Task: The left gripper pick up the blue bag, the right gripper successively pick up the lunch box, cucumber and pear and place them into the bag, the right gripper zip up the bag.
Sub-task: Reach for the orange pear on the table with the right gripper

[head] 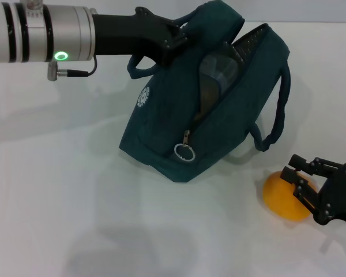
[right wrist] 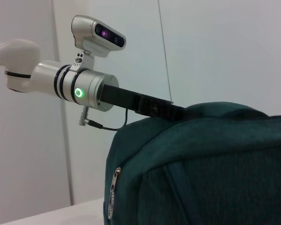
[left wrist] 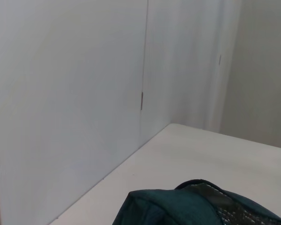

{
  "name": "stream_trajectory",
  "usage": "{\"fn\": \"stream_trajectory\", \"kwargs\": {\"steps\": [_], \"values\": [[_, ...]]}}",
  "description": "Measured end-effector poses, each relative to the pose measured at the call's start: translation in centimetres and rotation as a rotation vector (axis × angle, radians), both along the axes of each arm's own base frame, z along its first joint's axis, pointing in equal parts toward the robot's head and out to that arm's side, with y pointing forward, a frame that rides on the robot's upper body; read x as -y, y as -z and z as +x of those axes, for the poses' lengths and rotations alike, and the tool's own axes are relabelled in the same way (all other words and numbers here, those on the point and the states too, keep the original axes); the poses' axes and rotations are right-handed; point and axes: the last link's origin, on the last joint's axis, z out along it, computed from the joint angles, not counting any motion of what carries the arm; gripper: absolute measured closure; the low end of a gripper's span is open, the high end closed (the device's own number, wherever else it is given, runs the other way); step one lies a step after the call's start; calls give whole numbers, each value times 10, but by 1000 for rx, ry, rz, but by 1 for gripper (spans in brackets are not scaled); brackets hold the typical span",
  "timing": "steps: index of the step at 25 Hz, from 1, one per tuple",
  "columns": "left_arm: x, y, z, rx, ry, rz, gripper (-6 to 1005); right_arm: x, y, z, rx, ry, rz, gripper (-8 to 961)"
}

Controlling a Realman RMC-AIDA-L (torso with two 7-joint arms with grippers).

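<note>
The blue bag point(head: 161, 124) leans on the white table, its zip open. My left gripper point(head: 168, 36), with the silver wrist, is shut on the bag's top by a handle and holds it up; it also shows in the right wrist view point(right wrist: 152, 108). Through the opening I see the clear lunch box point(head: 220, 70) and a brownish area under it. The orange-yellow pear point(head: 281, 199) lies on the table to the bag's right. My right gripper point(head: 294, 178) is open, with its fingers at the pear's right side. The bag also shows in both wrist views point(left wrist: 187, 206) point(right wrist: 201, 164).
The zip pull with a metal ring point(head: 184, 151) hangs at the bag's front lower end. The second handle point(head: 277, 115) loops out on the bag's right. A wall stands behind the table point(left wrist: 84, 93).
</note>
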Motion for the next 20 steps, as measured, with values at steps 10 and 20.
{"fn": "stream_trajectory", "kwargs": {"steps": [10,20], "values": [[-1,0,0,-4,3,6,950,-1,0,0,4,-2,0,753],[0,1,-2,-5,-1,4,950,2,4,0,21,-17,-24,873]]}}
